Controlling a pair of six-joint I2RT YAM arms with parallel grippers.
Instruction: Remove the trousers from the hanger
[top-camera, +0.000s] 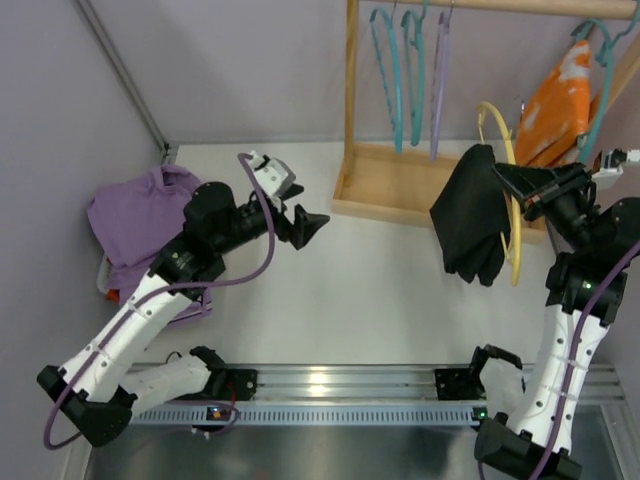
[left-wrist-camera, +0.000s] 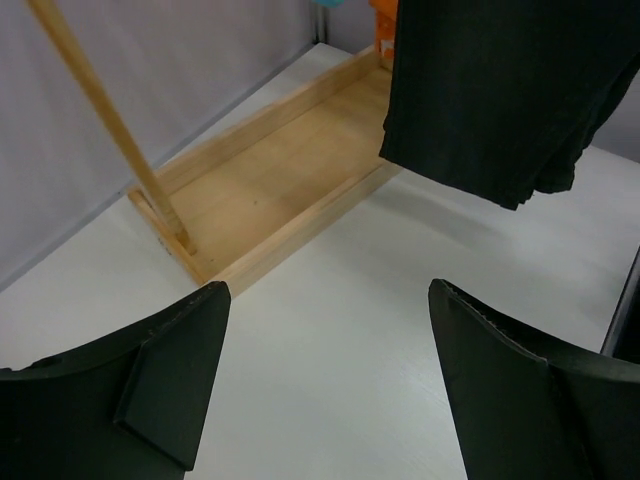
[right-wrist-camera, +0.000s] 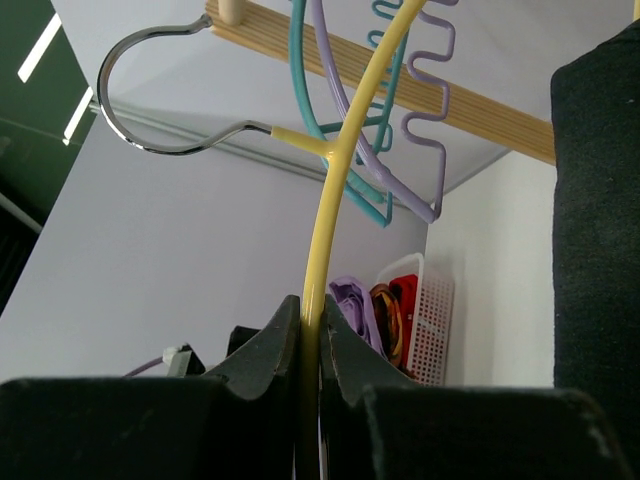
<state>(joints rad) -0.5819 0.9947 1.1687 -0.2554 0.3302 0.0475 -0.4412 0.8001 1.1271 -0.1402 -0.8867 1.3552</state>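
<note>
While right fingers (right-wrist-camera: 270, 350) pinch hanger (right-wrist-camera: 325, 220), trousers (top-camera: 470, 215) hang lengthwise straight down.

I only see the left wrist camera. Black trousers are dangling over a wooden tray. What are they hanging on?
Observer: On a yellow hanger. The top camera shows the trousers draped over it.
Operator: Who is holding it up?
Observer: The right gripper. Its own camera shows the fingers shut on the yellow rod.
Operator: Is my gripper close to the trousers?
Observer: Not touching. From above, the left gripper is open over the bare table, off to the left of the trousers.
</note>
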